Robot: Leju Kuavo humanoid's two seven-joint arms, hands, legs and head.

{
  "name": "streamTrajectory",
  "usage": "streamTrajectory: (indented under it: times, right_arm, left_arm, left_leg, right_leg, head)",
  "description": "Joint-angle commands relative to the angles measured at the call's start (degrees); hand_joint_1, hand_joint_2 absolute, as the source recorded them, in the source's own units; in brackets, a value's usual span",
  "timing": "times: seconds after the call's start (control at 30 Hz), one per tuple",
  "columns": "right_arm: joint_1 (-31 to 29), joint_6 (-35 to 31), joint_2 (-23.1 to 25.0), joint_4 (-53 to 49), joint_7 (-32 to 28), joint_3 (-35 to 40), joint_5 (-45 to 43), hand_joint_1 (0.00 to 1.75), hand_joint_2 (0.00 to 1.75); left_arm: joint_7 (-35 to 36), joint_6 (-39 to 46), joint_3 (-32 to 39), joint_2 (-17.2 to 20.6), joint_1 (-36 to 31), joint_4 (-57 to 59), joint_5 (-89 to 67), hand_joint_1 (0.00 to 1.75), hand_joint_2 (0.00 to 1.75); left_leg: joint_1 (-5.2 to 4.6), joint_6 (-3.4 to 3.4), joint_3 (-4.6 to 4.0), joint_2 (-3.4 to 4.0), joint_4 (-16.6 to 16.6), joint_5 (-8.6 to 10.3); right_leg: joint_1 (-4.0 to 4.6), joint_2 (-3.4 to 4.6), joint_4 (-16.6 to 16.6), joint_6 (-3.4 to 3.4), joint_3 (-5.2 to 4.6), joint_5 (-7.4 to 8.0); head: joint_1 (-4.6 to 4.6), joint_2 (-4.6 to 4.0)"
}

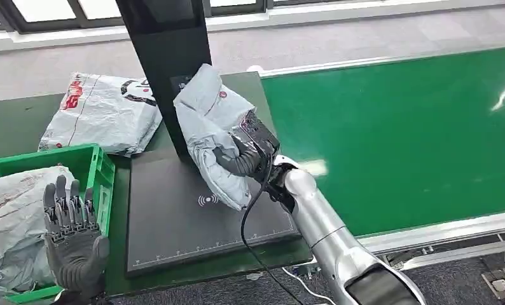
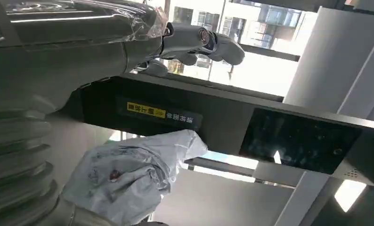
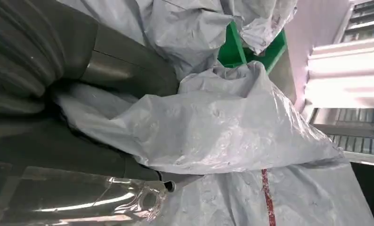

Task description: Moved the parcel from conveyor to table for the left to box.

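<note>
My right hand (image 1: 250, 152) grips a crumpled grey plastic parcel (image 1: 215, 127) and holds it up over the black scanner pad (image 1: 173, 222), close to the black scanner post (image 1: 164, 57). The same parcel (image 3: 213, 127) bulges past the hand in the right wrist view, and the left wrist view catches it too as a grey parcel (image 2: 128, 176) under the scanner's arm. My left hand (image 1: 75, 238) stands open with fingers up and apart, holding nothing, just in front of the green box (image 1: 94, 168), which has a grey parcel (image 1: 11, 216) in it.
A white printed parcel (image 1: 103, 111) lies on the dark table behind the green box. The green conveyor belt (image 1: 396, 133) runs along the right, with a metal rail at its near edge. A black cable (image 1: 247, 222) hangs from my right wrist over the pad.
</note>
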Motion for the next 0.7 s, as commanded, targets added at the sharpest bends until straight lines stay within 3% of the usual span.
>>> streamTrajectory:
  times: [0.03,0.7]
  right_arm:
    - [-4.12,-0.17,-0.28,6.74,-0.24,3.49,-0.29,1.75,1.75]
    - [-4.12,-0.17,-0.28,6.74,-0.24,3.49,-0.29,1.75,1.75]
  left_arm:
    - [0.22,0.21,-1.78,1.55,-1.62,3.45,0.11,0.00,1.75]
    - [0.22,0.21,-1.78,1.55,-1.62,3.45,0.11,0.00,1.75]
  left_leg:
    - [-0.03,0.03,0.05,0.07,-0.05,0.02]
    - [-0.05,0.02,0.02,0.04,-0.04,0.01]
  right_leg:
    - [-0.03,0.01,-0.04,0.02,0.03,0.03]
    - [-0.04,-0.01,-0.01,0.01,0.00,0.01]
  head:
    - [0.00,0.00]
    - [0.00,0.00]
